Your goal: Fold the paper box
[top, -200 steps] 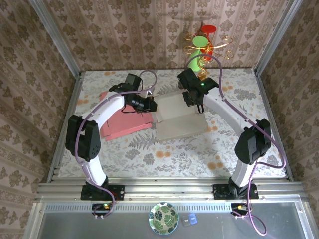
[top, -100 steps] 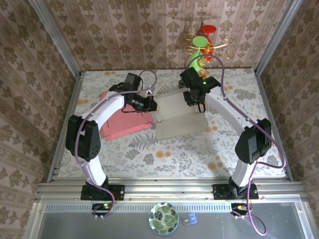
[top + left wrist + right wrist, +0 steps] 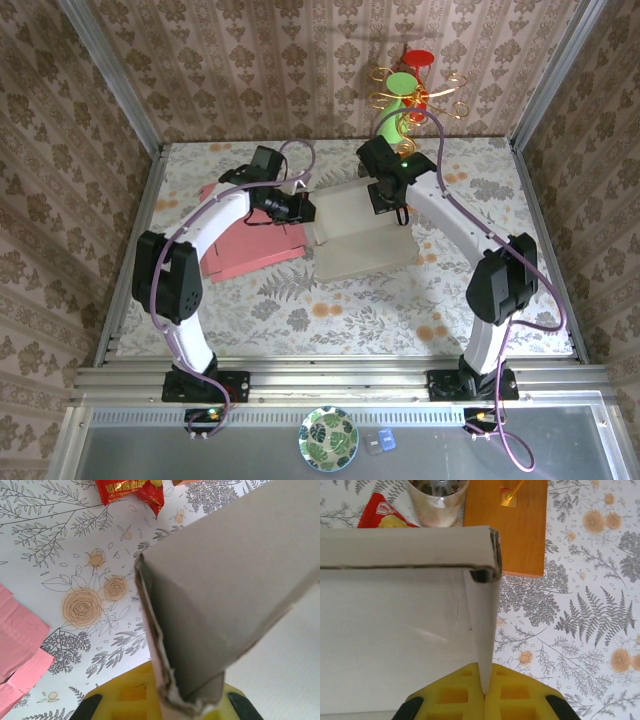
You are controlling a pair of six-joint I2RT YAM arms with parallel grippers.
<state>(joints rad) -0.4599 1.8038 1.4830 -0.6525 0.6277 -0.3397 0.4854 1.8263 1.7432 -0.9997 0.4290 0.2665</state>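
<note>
Floral table [image 3: 300, 310] is carrying the paper box [image 3: 365, 245] at centre, white face up, pink part apparently leftward. Left gripper [image 3: 182, 706] is pinching one raised wall; right gripper [image 3: 485, 695] is clamping the opposite upright flap.

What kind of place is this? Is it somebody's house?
Probably not a house, more likely a robot test booth: wallpaper walls held in a metal frame, and a left arm and right arm bolted to a rail at the flowery table's edge, both holding a white-grey card.
</note>
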